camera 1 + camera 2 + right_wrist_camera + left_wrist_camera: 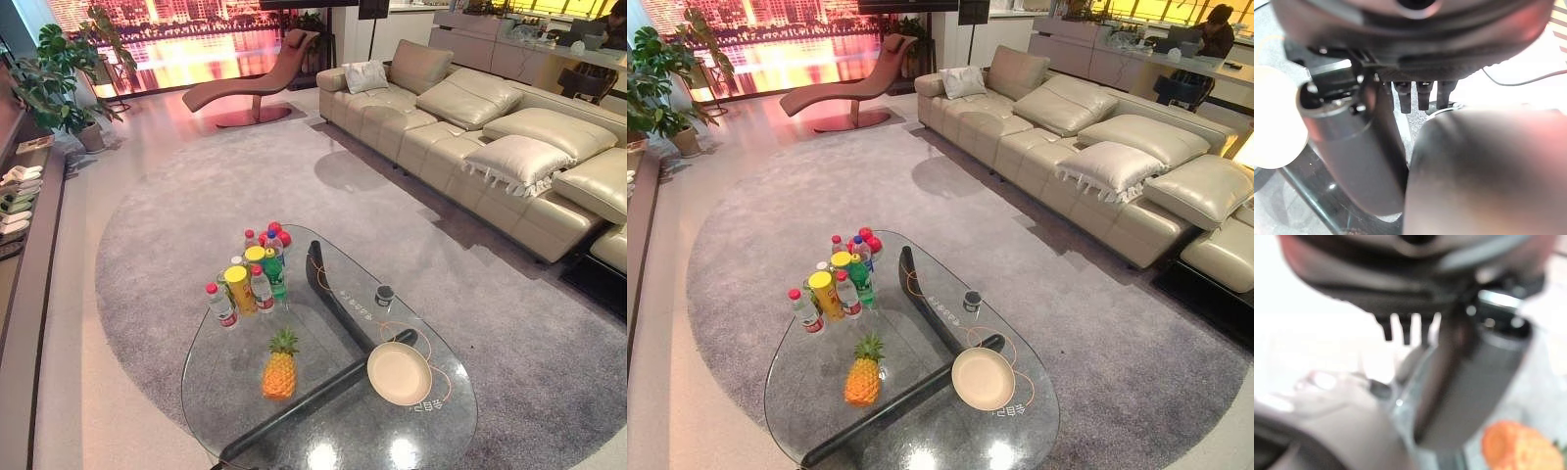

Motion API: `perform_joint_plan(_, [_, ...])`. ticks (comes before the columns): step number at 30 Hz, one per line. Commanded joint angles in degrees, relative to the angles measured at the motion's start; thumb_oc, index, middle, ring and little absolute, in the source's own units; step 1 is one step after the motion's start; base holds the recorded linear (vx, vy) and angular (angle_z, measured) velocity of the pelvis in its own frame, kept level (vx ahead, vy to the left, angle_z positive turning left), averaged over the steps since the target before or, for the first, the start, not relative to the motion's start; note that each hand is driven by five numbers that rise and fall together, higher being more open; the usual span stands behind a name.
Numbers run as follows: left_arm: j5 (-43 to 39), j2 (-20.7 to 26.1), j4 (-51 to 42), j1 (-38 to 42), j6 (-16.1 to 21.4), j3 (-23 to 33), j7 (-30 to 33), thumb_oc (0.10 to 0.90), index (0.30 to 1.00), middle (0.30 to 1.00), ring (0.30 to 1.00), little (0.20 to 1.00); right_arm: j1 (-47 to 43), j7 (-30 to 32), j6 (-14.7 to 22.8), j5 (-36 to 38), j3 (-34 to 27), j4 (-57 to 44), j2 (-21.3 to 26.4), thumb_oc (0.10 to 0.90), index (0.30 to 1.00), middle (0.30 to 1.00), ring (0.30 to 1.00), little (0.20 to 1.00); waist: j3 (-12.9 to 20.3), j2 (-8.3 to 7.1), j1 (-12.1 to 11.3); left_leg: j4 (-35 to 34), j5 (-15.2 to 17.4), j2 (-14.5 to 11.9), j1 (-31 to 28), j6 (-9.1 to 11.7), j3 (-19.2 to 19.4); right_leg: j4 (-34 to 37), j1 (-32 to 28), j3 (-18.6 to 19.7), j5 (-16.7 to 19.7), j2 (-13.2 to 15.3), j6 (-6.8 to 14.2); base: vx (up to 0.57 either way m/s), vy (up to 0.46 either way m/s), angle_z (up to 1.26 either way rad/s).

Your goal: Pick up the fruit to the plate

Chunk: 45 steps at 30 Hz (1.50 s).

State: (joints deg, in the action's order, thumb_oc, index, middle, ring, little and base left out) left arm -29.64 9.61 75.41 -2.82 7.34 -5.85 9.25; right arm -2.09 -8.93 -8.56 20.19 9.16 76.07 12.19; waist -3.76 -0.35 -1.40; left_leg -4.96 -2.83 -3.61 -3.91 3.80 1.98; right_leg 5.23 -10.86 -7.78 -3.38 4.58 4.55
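The left hand [1405, 328] shows in its own wrist view with short dark fingers hanging straight in a row and nothing between them, so it is open and empty; past them lies an orange blur that is the pineapple [1515, 445]. The right hand [1420, 95] looks the same in its wrist view: fingers straight, relaxed, holding nothing, with the pale plate [1276, 117] off to one side on the glass.

From the head views, the pineapple [280, 367] lies on its side on the glass surface [333, 441], near its front edge toward the robot's left. The plate [399, 373] lies to the pineapple's right, apart from it, with a dark leg of the surface's frame running between them under the glass. The plate is bare.

Farther back on the surface is a cluster of bottles [263, 287], a yellow can [240, 289] among them, with red balls [279, 233] at the far end. A small dark cup [384, 294] stands alone behind the plate.

The surface sits on a round grey rug [157, 235]. Beyond it runs a long cream sofa [470, 127] with cushions, a lounge chair [255, 83], and a potted plant [59, 83] at the far left.
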Motion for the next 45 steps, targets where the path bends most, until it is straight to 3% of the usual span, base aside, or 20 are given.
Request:
perform_joint_plan(1, [1.3,0.5,0.9,5.1,3.7,1.4,3.7,0.8,0.9,0.9,0.9,0.9,-1.2,-0.5,-1.1,-1.8,2.5,4.1,-0.7,0.8,0.9,0.9,0.9,0.9,-2.7,-1.04,-1.4,0.0,1.9,1.8,-2.5,-0.8,-0.8,-0.6,3.5,-2.0,6.2,1.3,0.5,0.0,0.0,0.0])
perform_joint_plan(6, [2.5,1.0,-0.2,6.1,5.7,0.6,5.8,0.8,0.9,0.9,0.9,0.9,-2.0,-0.2,-1.2,-1.0,3.3,3.1,0.1,0.8,0.9,0.9,0.9,0.9,-4.3,-0.63,-1.3,0.2,1.5,1.7,-1.2,-0.7,-0.5,-1.0,5.0,-2.3,6.6,1.7,0.7,-0.05,0.013,-0.01])
perform_joint_plan(12, [7.0,1.9,-3.7,7.2,12.7,-2.0,13.8,0.8,0.9,0.9,0.9,0.9,-2.5,-0.2,-0.9,0.2,4.0,1.0,1.2,0.8,0.9,0.9,0.9,0.9,-7.2,-0.48,-1.4,0.8,0.9,1.5,0.8,-0.8,-0.4,-1.8,7.2,-2.5,6.8,2.0,0.6,-0.02,0.005,-0.02])
perform_joint_plan(16, [7.2,2.2,-5.7,7.7,14.5,-2.5,15.4,0.8,0.9,0.9,0.9,0.9,-3.0,0.5,-0.1,0.5,4.5,0.3,1.5,0.8,0.9,0.9,0.9,0.9,-8.6,-0.54,-1.5,1.2,0.7,1.6,1.8,-0.7,-0.6,-2.4,8.1,-2.5,6.7,1.9,0.4,-0.05,-0.007,0.01])
perform_joint_plan(22, [7.5,3.4,-14.3,11.1,17.8,-4.1,19.4,0.8,0.9,0.9,0.9,0.9,-5.1,1.6,1.1,1.9,6.4,-3.2,2.6,0.8,0.9,0.9,0.9,0.9,-14.4,-0.28,-1.1,4.5,0.3,1.9,6.8,-0.9,-1.1,-6.9,13.4,-2.0,5.5,1.1,-0.8,-0.13,-0.008,0.02])
perform_joint_plan(30, [8.3,4.1,-22.8,11.5,21.5,-4.5,23.2,0.8,0.9,0.9,0.9,0.9,-5.3,2.5,2.4,2.6,6.7,-5.5,3.9,0.8,0.9,0.9,0.9,0.9,-18.0,0.27,-0.7,9.1,0.8,2.9,11.0,-0.7,-1.7,-9.9,16.5,-2.0,4.7,1.1,-1.8,-0.03,0.003,0.03])
perform_joint_plan(36, [5.8,6.6,-35.5,10.6,20.7,-6.6,22.4,0.8,0.9,0.9,0.9,0.9,-6.0,4.0,4.0,3.8,7.8,-8.7,5.1,0.8,0.9,0.9,0.9,0.9,-21.1,0.58,-1.1,13.6,1.2,3.9,15.4,-0.7,-2.4,-13.8,20.1,-2.2,3.5,0.9,-2.7,-0.03,-0.005,0.06])
perform_joint_plan(45, [4.3,11.2,-55.5,12.5,15.4,-6.8,24.1,0.8,0.9,0.9,0.9,0.9,-6.9,6.7,4.1,5.3,9.1,-14.2,6.8,0.8,0.9,0.9,0.9,0.9,-25.2,0.88,-1.3,19.7,2.2,4.6,20.6,-1.0,-2.1,-17.6,23.9,-2.6,2.7,1.0,-3.5,-0.02,0.0,0.02])
